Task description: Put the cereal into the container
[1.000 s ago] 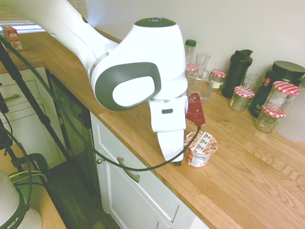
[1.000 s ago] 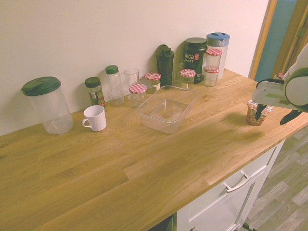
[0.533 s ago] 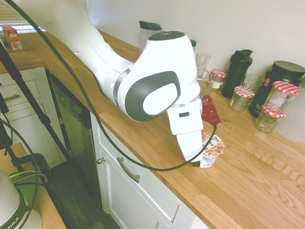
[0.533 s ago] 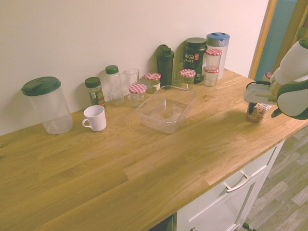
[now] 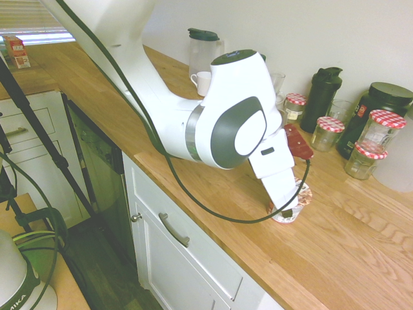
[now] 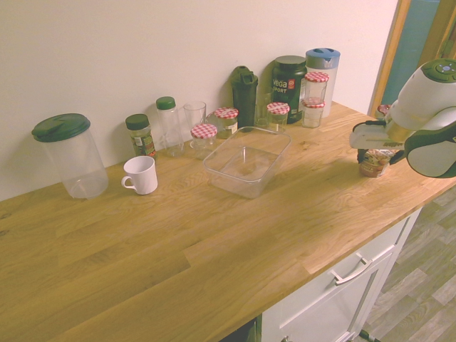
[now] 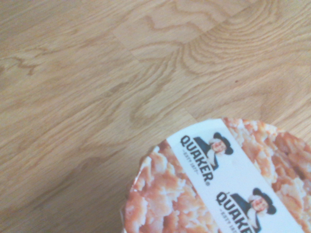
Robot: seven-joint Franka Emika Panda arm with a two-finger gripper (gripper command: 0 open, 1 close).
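Near the counter's edge, the released gripper [image 5: 288, 211] hangs over the cereal [image 5: 298, 201].

Cereal [image 7: 218, 184]: lid printed with orange-brown flakes, crossed by a white band bearing black marks. Table [image 6: 214, 242]: honey-toned wood grain. My tool [image 5: 284, 210]: white housing. Jars [image 5: 386, 129]: red-and-white checked lids. Container [image 6: 246, 160]: clear.

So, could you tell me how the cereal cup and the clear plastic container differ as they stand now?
The cereal cup is small, round and sealed with a printed lid; the container is wide, shallow, rectangular, open and empty. The cup is opaque; the container is see-through. The cup stands under the gripper near the counter's end; the container sits mid-counter. Both rest upright on the wooden counter.
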